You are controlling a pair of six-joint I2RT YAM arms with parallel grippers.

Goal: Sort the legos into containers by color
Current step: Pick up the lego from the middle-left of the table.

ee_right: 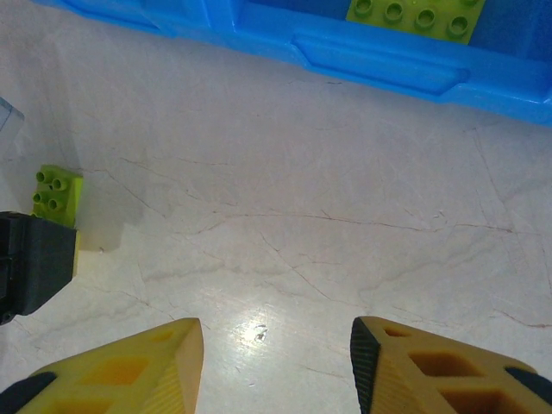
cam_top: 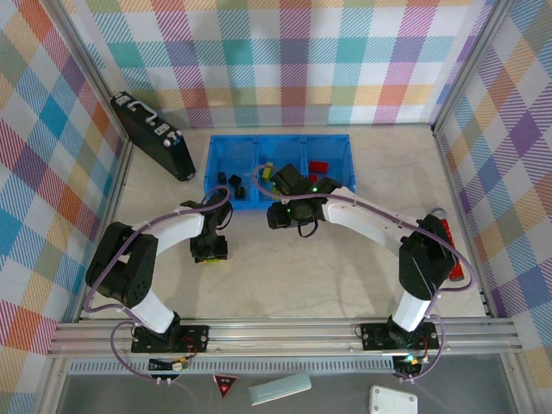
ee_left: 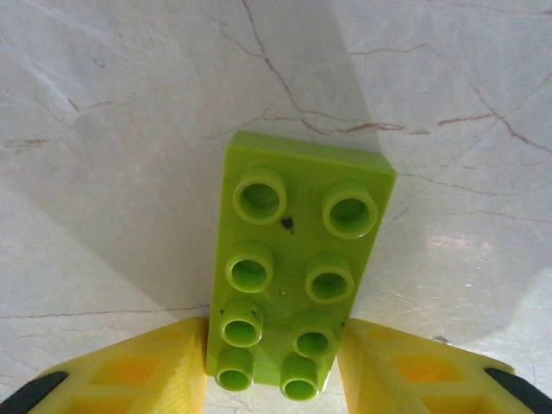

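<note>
The left gripper (ee_left: 276,345) is closed on a green lego (ee_left: 297,250). Its two yellow fingers (ee_left: 147,366) press the near end of the lego from both sides. The rest of the lego sticks out in front, bumps up, over the table (ee_left: 103,172).

The right gripper (ee_right: 276,328) is open, with nothing in it. It hangs over the table. The blue tray (ee_right: 379,65) is just ahead of it, and a second lego (ee_right: 414,15), also green, lies inside. The held green lego is off to the right gripper's left.

From above, black legos (cam_top: 226,179) and a red lego (cam_top: 319,164) sit in the tray, past both grippers.
</note>
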